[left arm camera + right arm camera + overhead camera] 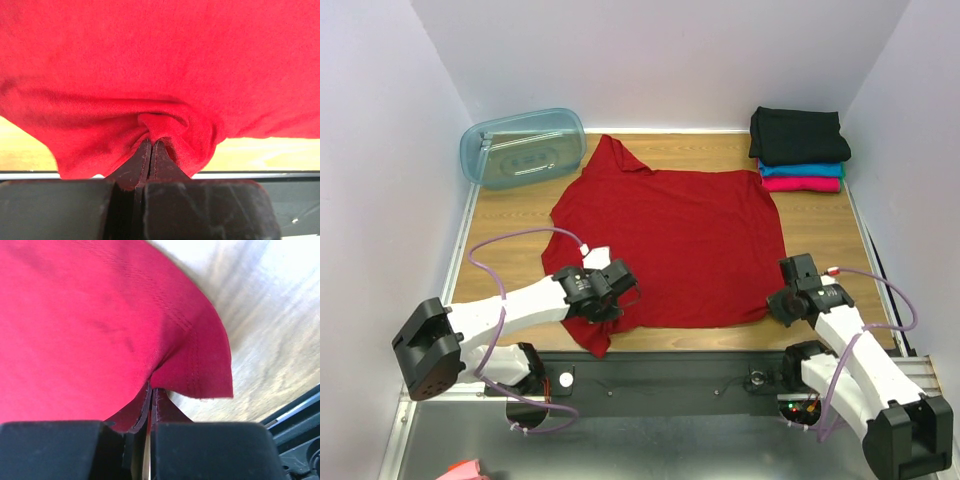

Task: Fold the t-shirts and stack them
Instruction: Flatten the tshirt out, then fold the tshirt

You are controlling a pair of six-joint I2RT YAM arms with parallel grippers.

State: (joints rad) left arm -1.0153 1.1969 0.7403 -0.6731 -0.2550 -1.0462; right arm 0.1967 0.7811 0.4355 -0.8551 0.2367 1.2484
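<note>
Wooden counter (820, 215), white walls on three sides; contents listed from my end outward.

1. Left fingers (141, 167): pressed together on a bunched fold of the red shirt (670, 240) at its near left corner, beside the sleeve that reaches the counter's near edge.
2. Right fingers (162, 409): clamped on the stitched hem at the near right corner. I judge both corners are pinched so the near edge can be lifted and carried over for a fold.
3. Red shirt: spread flat mid-counter, mostly smooth, puckered only at the two grips; other sleeve points far left.
4. Far right corner, folded stack: black shirt (798, 135) on top, teal shirt (802, 170) beneath, pink shirt (802, 185) lowest. Set aside, I judge, as the finished pile awaiting the red one.
5. Far left: pale blue tub (523, 147), near that far sleeve.
</note>
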